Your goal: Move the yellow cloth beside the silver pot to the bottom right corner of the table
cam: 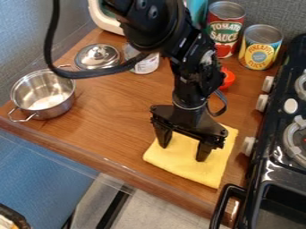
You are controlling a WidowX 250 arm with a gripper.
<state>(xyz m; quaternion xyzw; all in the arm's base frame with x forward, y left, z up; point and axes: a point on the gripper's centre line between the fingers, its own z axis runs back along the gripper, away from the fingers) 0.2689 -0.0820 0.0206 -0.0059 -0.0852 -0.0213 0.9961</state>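
Yellow cloth (210,172) is lying flat near the bottom right corner of the table (99,120), presumably its goal, with the gripper (182,154) hanging over it, spread wide, gripping nothing.

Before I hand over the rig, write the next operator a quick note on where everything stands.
Gripper: open, down over the yellow cloth, fingers apart; whether the tips touch it I can't tell.
Cloth: spread flat near the table's front edge, at the right by the stove.
Silver pot: at the left of the table, well apart from the cloth.
Done: the cloth looks to be in the bottom right corner area.
Left: probably just lift the gripper clear, with a small nudge if you want it tighter into the corner.
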